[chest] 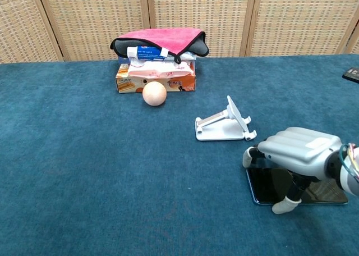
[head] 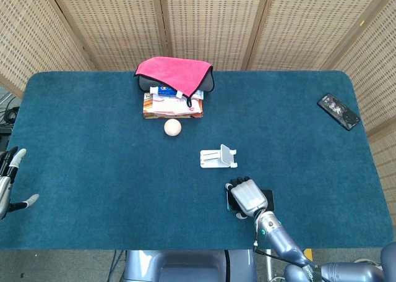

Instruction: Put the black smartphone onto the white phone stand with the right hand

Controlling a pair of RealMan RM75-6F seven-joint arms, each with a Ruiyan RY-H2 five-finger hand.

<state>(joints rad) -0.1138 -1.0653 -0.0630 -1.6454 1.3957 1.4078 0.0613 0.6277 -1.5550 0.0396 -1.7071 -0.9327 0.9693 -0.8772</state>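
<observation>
- At the far left edge of the blue table (head: 93,170), the left hand (head: 9,182) is waiting with its fingers apart, holding nothing.
- Going along to the middle, a pink cloth (chest: 160,38) is lying over a bag on top of a tissue box (chest: 156,78), and a small peach ball (chest: 154,93) is sitting just in front of the box.
- Next, the white phone stand (chest: 224,126) is standing open, its slanted back facing the near right corner and its little lip at the bottom.
- Just beside the stand, nearer the robot, the black smartphone (chest: 269,186) is lying flat on the table.
- Over the phone, the right hand (chest: 297,155) is arching with its fingers curled down at the far edge and its thumb reaching down at the near edge. I cannot tell if it is squeezing the phone yet; the phone looks flat on the table.
- To do this step well, I think the hand needs to pinch both long edges firmly, then lift slowly so the phone is not slipping.
- Far off at the right edge, another dark phone (head: 338,111) is lying alone.
</observation>
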